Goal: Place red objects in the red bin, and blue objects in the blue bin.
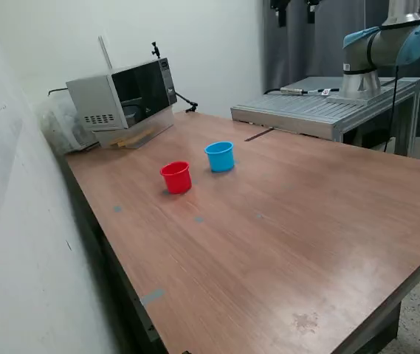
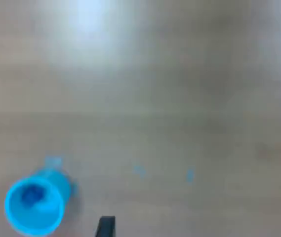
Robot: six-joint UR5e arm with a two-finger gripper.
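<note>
The red cup [image 1: 176, 177] and the light blue cup [image 1: 220, 156] stand upright side by side on the wooden table [image 1: 283, 251], the blue one to the exterior view's right. In the blurred wrist view the blue cup [image 2: 35, 204] is seen from above with a dark blue shape [image 2: 30, 195] inside it, likely a blue cube. No red cubes show in either view. The gripper [image 2: 199, 231] hangs high over the table, with only its dark fingertips [image 2: 105, 227] at the picture's edge, wide apart with nothing between them. Its fingers show at the top edge of the exterior view.
A grey microwave-like box [image 1: 125, 99] stands at the table's far corner by the wall. The arm's base [image 1: 376, 55] stands on a metal platform [image 1: 320, 107] behind the table. Small bluish marks [image 1: 198, 219] dot the tabletop.
</note>
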